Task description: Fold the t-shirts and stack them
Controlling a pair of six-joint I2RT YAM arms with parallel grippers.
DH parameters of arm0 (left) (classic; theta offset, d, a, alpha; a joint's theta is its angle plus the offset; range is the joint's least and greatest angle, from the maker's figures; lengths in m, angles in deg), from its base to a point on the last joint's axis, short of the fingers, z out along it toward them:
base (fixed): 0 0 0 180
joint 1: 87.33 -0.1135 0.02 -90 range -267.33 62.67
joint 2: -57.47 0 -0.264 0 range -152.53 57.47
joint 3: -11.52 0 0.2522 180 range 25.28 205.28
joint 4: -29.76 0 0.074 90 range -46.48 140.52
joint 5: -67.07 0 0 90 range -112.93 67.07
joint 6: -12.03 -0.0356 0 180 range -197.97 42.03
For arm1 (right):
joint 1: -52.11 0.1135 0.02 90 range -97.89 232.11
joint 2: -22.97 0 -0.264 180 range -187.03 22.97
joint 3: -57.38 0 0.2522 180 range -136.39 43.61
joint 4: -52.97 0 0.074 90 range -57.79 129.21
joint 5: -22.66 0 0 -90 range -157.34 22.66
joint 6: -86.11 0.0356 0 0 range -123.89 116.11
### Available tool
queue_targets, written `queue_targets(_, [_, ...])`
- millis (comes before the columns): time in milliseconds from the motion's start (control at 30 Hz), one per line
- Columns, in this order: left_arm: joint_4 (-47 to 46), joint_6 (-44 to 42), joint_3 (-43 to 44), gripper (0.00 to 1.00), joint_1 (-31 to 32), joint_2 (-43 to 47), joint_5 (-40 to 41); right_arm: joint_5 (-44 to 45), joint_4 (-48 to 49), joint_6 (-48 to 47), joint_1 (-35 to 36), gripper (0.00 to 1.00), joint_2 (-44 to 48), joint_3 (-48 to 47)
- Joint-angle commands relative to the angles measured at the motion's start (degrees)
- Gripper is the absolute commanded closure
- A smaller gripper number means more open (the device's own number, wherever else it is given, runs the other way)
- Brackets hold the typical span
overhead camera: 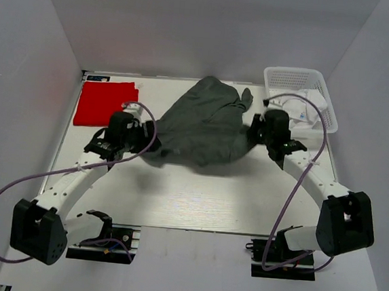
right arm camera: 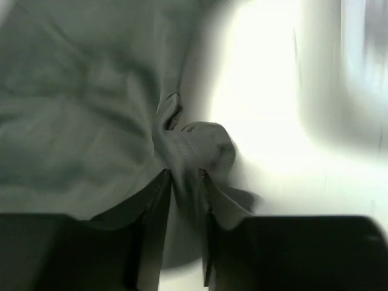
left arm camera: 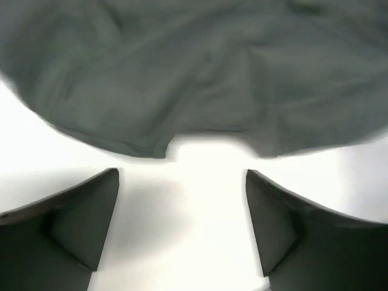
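A dark grey-green t-shirt (overhead camera: 207, 123) lies crumpled across the middle back of the white table. A bright red t-shirt (overhead camera: 104, 102) lies folded flat at the back left. My left gripper (overhead camera: 143, 137) is open and empty at the shirt's left edge; in the left wrist view its fingers (left arm camera: 91, 218) stand apart over bare table, just short of the cloth (left arm camera: 194, 79). My right gripper (overhead camera: 255, 132) is shut on a bunched fold of the grey-green shirt (right arm camera: 188, 157) at its right edge. White cloth (overhead camera: 305, 109) lies in the basket.
A white plastic mesh basket (overhead camera: 299, 83) stands at the back right, close to my right arm. Grey walls enclose the table on three sides. Purple cables loop beside both arms.
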Motion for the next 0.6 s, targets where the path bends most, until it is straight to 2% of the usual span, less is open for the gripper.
queue_targets(0, [0.5, 7.0, -2.3, 0.01, 1.3, 0.0, -11.2, 3.6, -5.4, 7.3, -0.7, 0.68, 5.6, 3.1])
queue_targets(67, [0.5, 7.1, -3.0, 0.0, 1.9, 0.0, -11.8, 5.0, -11.7, 9.5, -0.5, 0.66, 5.7, 2.5])
queue_targets(167, [2.8, 7.6, -1.0, 0.0, 2.4, 1.2, -6.1, 8.0, -16.0, 10.5, -0.4, 0.55, 6.7, 0.8])
queue_targets(200, [2.9, 7.6, -1.0, 0.0, 3.0, 1.2, -5.0, 7.4, -15.8, 10.3, -0.4, 0.33, 7.4, 0.3])
queue_targets(333, [1.3, 8.9, 1.4, 0.0, 3.0, -1.8, -1.8, 3.3, -13.3, 5.9, -0.2, 0.28, 7.8, -0.5])
queue_targets(367, [1.3, 8.9, 2.0, 0.0, 3.0, -5.1, -1.3, 2.4, -12.6, 5.2, 0.0, 0.26, 7.2, -0.3])
queue_targets(433, [0.7, 9.4, 4.8, 0.0, 3.0, -9.6, -1.3, 0.0, -10.8, 3.9, 0.4, 0.1, 4.2, -0.5])
queue_targets(567, [0.7, 11.6, 9.9, 0.0, 3.0, -19.9, 1.0, -3.6, -8.5, 3.3, 1.5, 0.1, -3.3, -2.6])
